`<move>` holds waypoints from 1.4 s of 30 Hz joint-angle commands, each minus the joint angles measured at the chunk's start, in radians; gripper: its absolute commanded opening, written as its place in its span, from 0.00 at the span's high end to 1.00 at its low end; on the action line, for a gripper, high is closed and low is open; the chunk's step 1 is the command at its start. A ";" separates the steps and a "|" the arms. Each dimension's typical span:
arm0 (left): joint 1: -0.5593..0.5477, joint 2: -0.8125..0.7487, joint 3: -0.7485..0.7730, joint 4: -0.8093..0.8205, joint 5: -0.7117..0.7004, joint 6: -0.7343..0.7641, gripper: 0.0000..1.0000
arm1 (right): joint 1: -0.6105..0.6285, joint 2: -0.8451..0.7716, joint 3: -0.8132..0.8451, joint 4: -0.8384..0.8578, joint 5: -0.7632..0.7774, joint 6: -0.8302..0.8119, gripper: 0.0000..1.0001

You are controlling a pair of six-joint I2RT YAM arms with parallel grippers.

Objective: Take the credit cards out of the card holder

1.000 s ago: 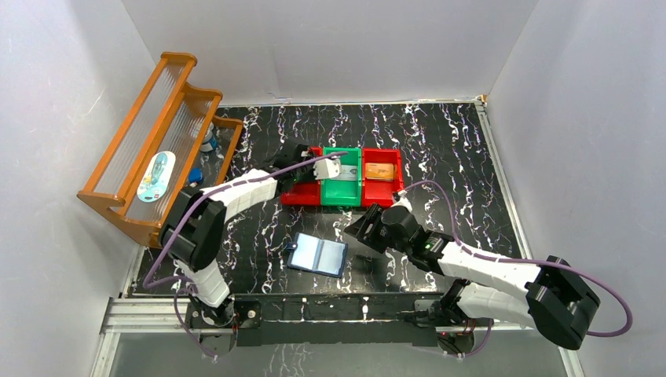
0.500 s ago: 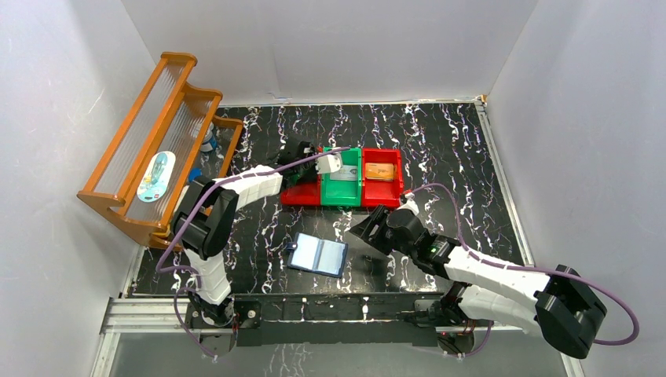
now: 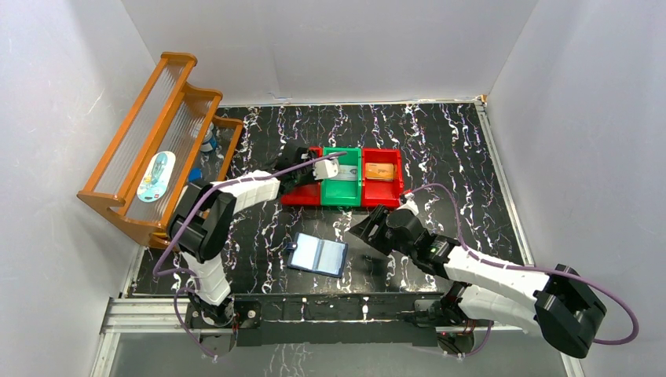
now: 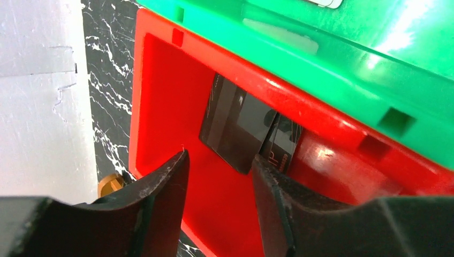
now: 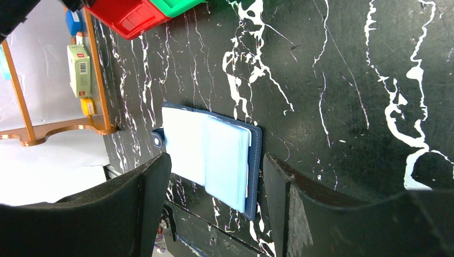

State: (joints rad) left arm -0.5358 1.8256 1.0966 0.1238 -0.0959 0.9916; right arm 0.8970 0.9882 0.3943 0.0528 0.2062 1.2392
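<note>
Two dark credit cards (image 4: 235, 128) lean on the inner wall of the left red bin (image 4: 160, 107), one half behind the other. My left gripper (image 4: 219, 160) hangs just above that bin, open, its fingers apart from the cards and holding nothing; the top view shows the left gripper (image 3: 301, 169) over the same bin. The navy card holder (image 3: 318, 255) lies open on the table with its pale blue sleeves (image 5: 225, 160) facing up. My right gripper (image 5: 217, 160) hovers open above the card holder (image 5: 254, 160), and from the top the right gripper (image 3: 367, 229) sits just right of it.
A green bin (image 3: 342, 192) with a silver-grey card (image 3: 339, 177) sits between the left red bin (image 3: 298, 195) and a right red bin (image 3: 383, 190) holding an orange card (image 3: 380, 171). A wooden rack (image 3: 157, 141) with small items stands at the far left, against the wall.
My left gripper's jaws have parted over the left red bin. The right arm shifted slightly toward the near edge, then held still. The card holder has not moved.
</note>
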 commanded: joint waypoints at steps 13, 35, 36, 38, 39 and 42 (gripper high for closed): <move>0.007 -0.579 -0.199 -0.045 0.238 -0.607 0.17 | -0.006 0.112 0.050 0.110 -0.121 -0.046 0.32; 0.014 -0.820 -0.430 -0.505 0.266 -1.480 0.02 | -0.006 0.386 0.189 0.143 -0.337 -0.058 0.38; 0.014 -0.820 -0.444 -0.500 0.282 -1.488 0.02 | -0.006 0.397 0.192 0.139 -0.343 -0.055 0.39; 0.014 -0.800 -0.460 -0.510 0.301 -1.497 0.04 | -0.006 0.421 0.204 0.113 -0.351 -0.049 0.42; 0.014 -0.784 -0.462 -0.517 0.305 -1.500 0.05 | -0.006 0.429 0.211 0.107 -0.354 -0.052 0.44; 0.015 -0.727 -0.468 -0.523 0.331 -1.506 0.09 | -0.006 0.435 0.217 0.113 -0.362 -0.054 0.45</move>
State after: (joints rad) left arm -0.5255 1.0531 0.6369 -0.3702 0.1589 -0.4763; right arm 0.8967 1.4178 0.5667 0.1570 -0.1287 1.1885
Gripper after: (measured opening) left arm 0.936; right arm 0.556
